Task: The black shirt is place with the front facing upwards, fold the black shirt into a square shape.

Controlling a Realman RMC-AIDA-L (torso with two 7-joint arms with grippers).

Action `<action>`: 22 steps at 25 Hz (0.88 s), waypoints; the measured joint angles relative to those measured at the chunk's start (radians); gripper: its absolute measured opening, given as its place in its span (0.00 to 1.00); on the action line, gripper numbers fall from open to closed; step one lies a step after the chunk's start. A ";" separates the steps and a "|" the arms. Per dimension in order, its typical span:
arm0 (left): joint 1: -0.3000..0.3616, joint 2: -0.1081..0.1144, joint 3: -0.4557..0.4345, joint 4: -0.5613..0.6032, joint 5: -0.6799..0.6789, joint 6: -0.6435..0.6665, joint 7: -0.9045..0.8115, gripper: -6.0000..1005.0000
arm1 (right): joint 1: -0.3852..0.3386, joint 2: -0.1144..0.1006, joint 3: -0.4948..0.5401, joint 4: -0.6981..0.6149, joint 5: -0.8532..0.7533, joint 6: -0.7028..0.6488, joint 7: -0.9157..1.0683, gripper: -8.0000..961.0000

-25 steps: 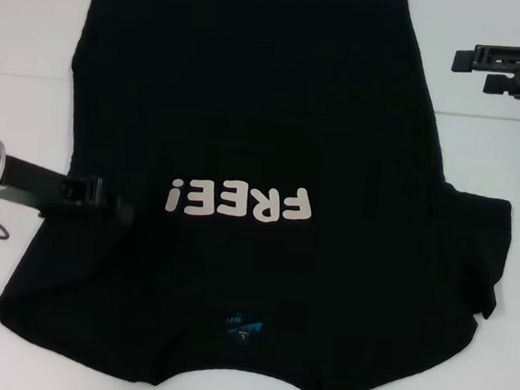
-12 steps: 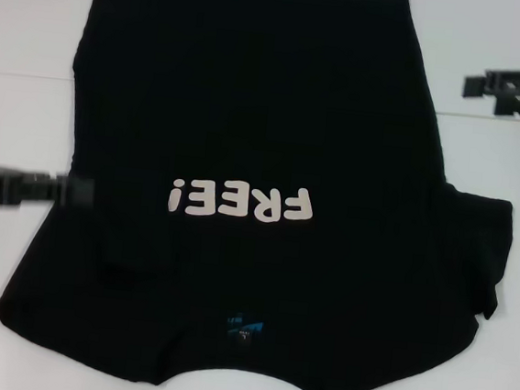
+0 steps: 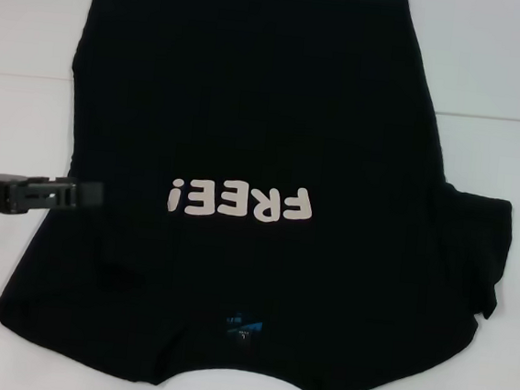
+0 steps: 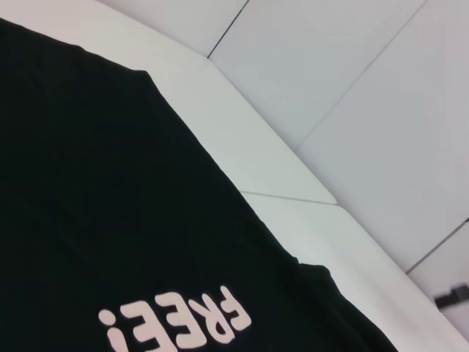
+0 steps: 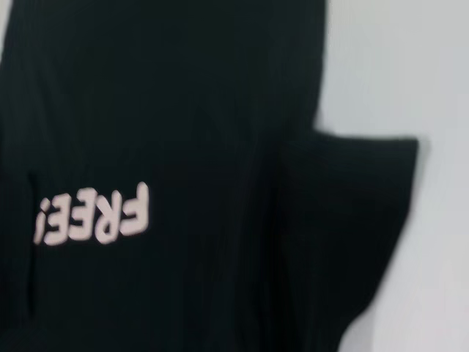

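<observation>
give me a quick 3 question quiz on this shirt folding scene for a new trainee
1. True or false: the black shirt lies with its "FREE!" lettering facing up.
2. Which sleeve is already folded in over the body: A) the one on the robot's left, B) the one on the robot's right?
3. Where is the left end effector, and is the right one visible in the head view?

Key
1. True.
2. A; the right sleeve still sticks out on the white table.
3. It sits at the shirt's left edge, level with the lettering; the right end effector is out of the head view.
</observation>
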 joint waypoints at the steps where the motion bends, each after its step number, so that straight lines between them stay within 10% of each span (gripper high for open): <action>1: -0.004 0.000 0.001 0.000 0.000 -0.002 0.000 0.83 | -0.006 0.002 0.000 0.001 -0.004 -0.002 -0.001 0.85; 13: -0.028 -0.026 -0.004 0.000 -0.009 -0.013 0.003 0.84 | 0.001 0.108 -0.013 0.028 -0.091 0.120 -0.007 0.53; 22: -0.024 -0.028 -0.010 0.000 -0.011 -0.014 0.003 0.84 | 0.039 0.117 -0.044 0.134 -0.104 0.217 0.000 0.42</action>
